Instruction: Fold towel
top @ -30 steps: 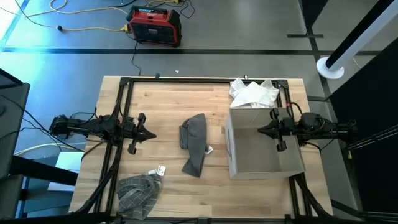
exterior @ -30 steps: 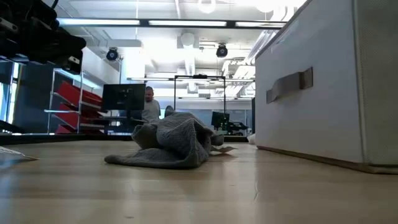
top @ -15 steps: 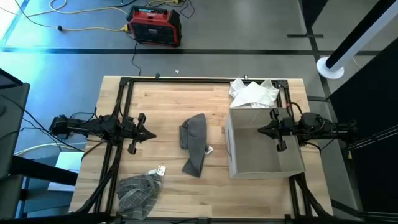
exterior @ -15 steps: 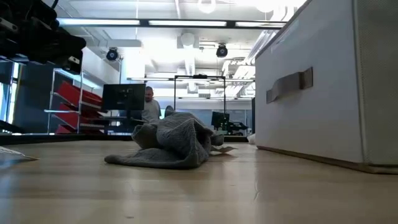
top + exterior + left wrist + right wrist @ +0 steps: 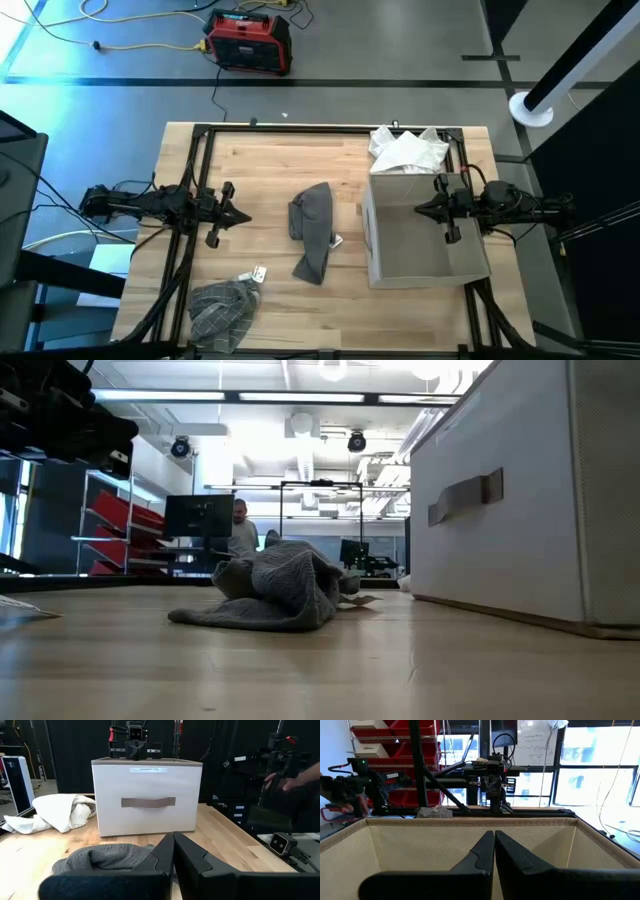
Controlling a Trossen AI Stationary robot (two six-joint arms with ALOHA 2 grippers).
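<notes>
1. Table: a pale wooden top edged by a dark frame; it carries everything listed below.
2. Box: a large open-topped fabric bin, pale grey with a handle strap on its left side, standing by the table's right edge.
3. Left arm and left gripper: the arm reaches in over the table's left edge, and the gripper hangs above bare wood, apart from every cloth. Its 2 jaws are pressed together and hold nothing.
4. Right arm and right gripper: the arm comes in over the table's right edge, and the gripper hangs over the open box. Its 2 jaws are likewise pressed together and empty.
5. Grey towel: the task's cloth, lying crumpled in a long heap at the middle of the table, between the left gripper and the box, touching neither.
6. White cloth: bunched at the far right corner, just behind the box.
7. Checked cloth: a grey patterned heap at the near left corner, well apart from the grey towel.
8. Tag: a small white label on the wood just beside the checked cloth.
</notes>
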